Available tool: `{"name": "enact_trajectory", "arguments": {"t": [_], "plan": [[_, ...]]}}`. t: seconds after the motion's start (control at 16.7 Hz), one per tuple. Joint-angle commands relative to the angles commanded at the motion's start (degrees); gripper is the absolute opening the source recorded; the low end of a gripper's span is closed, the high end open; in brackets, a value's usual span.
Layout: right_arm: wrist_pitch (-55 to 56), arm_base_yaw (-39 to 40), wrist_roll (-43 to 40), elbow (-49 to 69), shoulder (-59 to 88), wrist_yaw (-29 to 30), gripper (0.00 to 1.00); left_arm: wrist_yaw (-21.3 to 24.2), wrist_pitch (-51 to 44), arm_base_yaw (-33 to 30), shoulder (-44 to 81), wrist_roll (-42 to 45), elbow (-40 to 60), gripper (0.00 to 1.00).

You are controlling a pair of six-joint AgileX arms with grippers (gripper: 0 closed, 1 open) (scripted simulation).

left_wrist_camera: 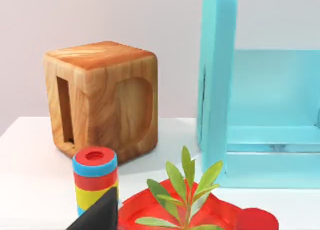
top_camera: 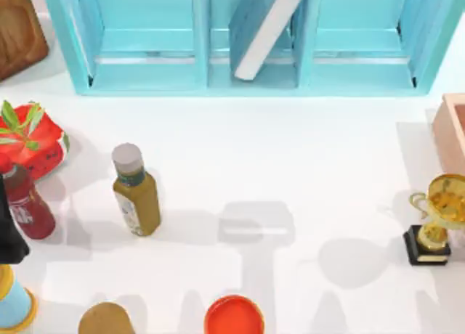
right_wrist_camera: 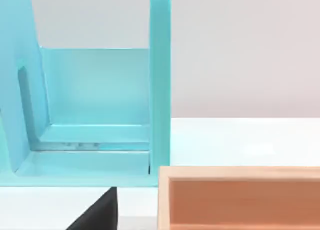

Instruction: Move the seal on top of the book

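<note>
Left arm [top_camera: 9, 229] sits at the table's left edge, a dark shape beside the dark red bottle [top_camera: 27, 203]. The left gripper [left_wrist_camera: 97, 215] is low and held level. Its wrist view looks across the table [top_camera: 290, 167] at a wooden block [left_wrist_camera: 102, 97], a striped cylinder [left_wrist_camera: 95, 182], a red planter with green leaves [left_wrist_camera: 187, 210] and the left end of the teal shelf unit [left_wrist_camera: 217, 80]. Only a dark sliver of the gripper shows, so I can't tell if it's released or clenched.

Right gripper [right_wrist_camera: 100, 212] is also low and level, facing the shelf's right end and a peach-coloured box [right_wrist_camera: 240, 197]. Its grip state can't be told either.

The book [top_camera: 265, 29] leans tilted in the shelf's middle compartment, spine up, with a lower corner on the compartment floor.

The seal [top_camera: 234, 316] is probably the red-orange round piece at the near edge, about mid-table. It stands alone, well apart from the book and from the left arm.

An olive-yellow bottle [top_camera: 134, 192] stands upright left of centre. A gold trophy [top_camera: 436, 218] is near the right edge, and a tan rounded object [top_camera: 105, 319] sits at the near edge, left of the seal.
</note>
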State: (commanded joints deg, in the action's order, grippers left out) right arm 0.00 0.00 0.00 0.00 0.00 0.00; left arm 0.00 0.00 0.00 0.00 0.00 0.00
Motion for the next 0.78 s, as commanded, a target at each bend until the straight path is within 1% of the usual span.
{"name": "enact_trajectory", "arguments": {"t": [0.24, 0.42, 0.6, 0.78], "plan": [[1.56, 1.07, 0.15, 1.23, 1.72, 0.35, 1.0, 0.0, 0.0, 0.0, 0.0, 0.0, 0.0, 1.0], [7.63, 5.08, 0.89, 5.95, 8.78, 1.8, 1.0, 0.0, 0.0, 0.0, 0.0, 0.0, 0.0, 1.0], [16.93, 11.1, 2.47, 13.35, 21.13, 4.37, 1.0, 0.0, 0.0, 0.0, 0.0, 0.0, 0.0, 1.0], [27.43, 17.94, 5.04, 22.38, 38.78, 8.06, 1.0, 0.0, 0.0, 0.0, 0.0, 0.0, 0.0, 1.0]]}}
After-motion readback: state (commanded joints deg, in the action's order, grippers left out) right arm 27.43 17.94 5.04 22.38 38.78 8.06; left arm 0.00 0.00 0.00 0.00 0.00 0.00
